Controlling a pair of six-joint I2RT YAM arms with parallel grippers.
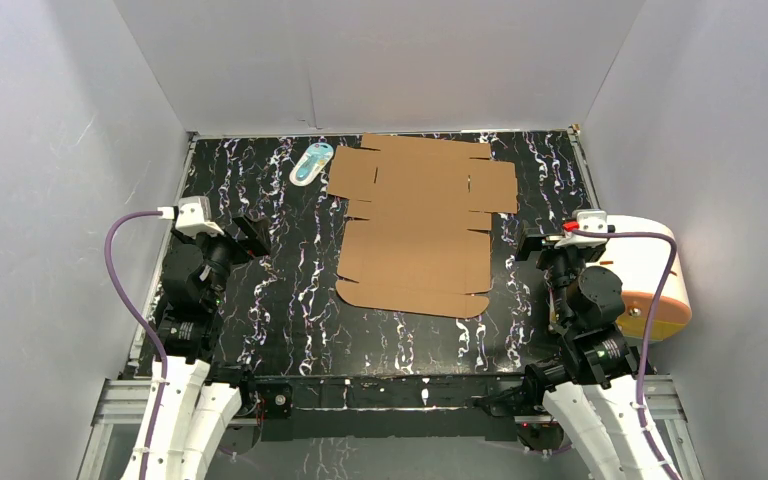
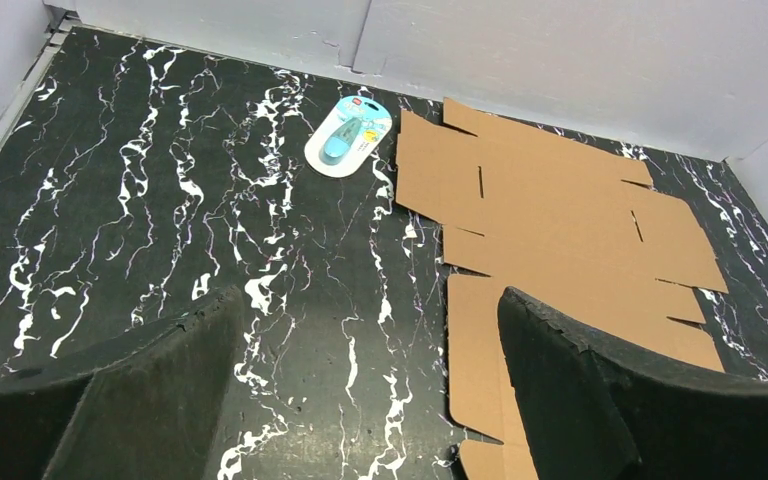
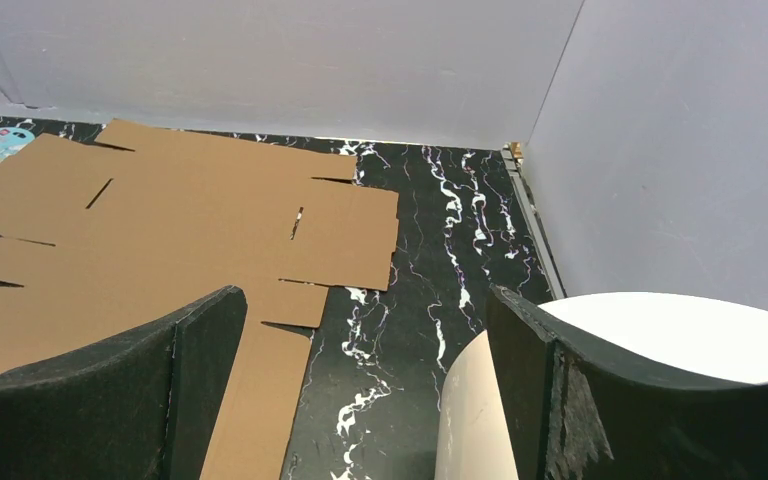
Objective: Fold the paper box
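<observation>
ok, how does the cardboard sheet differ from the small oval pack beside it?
The paper box is large, plain brown, angular with flaps and slits; the oval pack is small, white and blue, rounded. Both lie flat on the table, apart, neither gripped.

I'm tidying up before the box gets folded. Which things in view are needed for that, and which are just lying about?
Needed:
- paper box, lying flat, not yet folded

Lying about:
- white-and-blue oval item, just left of the box's far end
- cream cylinder with orange base, upright at the far right
</observation>
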